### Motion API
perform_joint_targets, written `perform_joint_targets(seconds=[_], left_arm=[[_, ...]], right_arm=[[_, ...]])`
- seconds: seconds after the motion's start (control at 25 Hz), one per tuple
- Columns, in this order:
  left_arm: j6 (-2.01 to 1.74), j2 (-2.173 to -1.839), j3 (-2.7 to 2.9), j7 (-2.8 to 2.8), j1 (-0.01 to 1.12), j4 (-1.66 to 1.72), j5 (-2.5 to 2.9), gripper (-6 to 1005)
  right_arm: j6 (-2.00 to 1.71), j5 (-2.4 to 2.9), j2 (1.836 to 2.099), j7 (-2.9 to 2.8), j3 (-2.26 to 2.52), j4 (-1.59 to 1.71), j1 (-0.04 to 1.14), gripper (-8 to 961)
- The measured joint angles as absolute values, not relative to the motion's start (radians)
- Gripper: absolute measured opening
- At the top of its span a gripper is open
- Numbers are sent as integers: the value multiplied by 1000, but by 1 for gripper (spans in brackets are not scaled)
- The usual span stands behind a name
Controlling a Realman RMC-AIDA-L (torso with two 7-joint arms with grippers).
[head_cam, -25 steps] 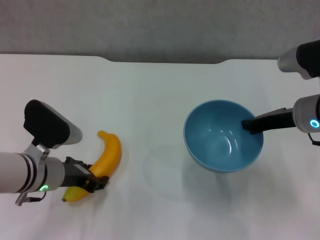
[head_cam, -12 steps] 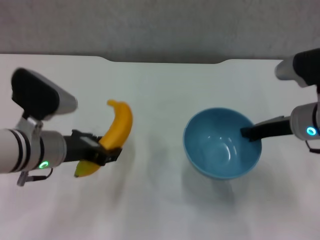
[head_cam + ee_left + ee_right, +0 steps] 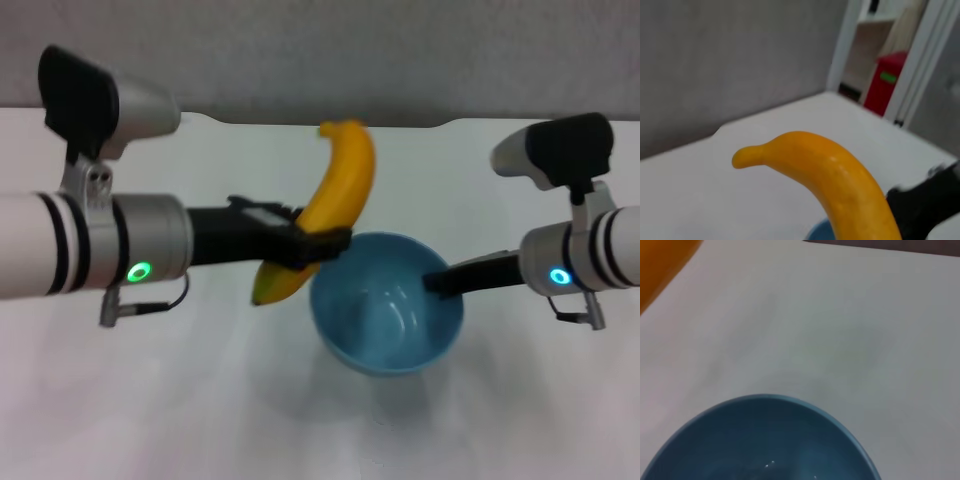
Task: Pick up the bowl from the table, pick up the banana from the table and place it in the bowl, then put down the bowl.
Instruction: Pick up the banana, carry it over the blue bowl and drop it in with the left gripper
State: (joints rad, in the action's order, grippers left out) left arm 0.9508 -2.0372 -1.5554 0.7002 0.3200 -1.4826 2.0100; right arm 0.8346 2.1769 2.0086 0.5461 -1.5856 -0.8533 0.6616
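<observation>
With the right end effector clamped on the bowl rim at 3 o'clock, held above the table, the left end effector grips the banana at the bowl's 10 o'clock, likely next lowering it inside.

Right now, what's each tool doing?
Left tool: closed on the banana, held in the air beside the bowl.
Right tool: closed on the bowl's rim.
</observation>
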Motion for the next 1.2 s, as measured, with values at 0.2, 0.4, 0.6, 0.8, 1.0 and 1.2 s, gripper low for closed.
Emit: perform_joint_targets(seconds=[0.2, 0.4, 0.6, 0.8, 1.0, 1.2], left_arm=[[911, -2039, -1550, 703, 345, -1454, 1938, 549], [804, -2040, -1497, 751, 357, -1398, 1887, 558], [738, -2040, -1472, 823, 349, -1354, 1814, 566], [698, -2041, -1469, 922, 347, -1280, 1698, 575], [667, -2041, -1467, 1054, 353, -1192, 1557, 583], [657, -2040, -1466, 1131, 354, -1123, 1495, 592]], right_arm=[[805, 2102, 2010, 546, -1546, -821, 694, 25], [795, 2057, 2010, 548, -1522, -820, 703, 26], [800, 2032, 2009, 548, -1521, -828, 709, 26], [812, 2022, 2008, 548, -1520, -827, 717, 26], [818, 2022, 2008, 542, -1524, -828, 726, 25], [831, 2022, 2008, 541, -1529, -825, 736, 26]])
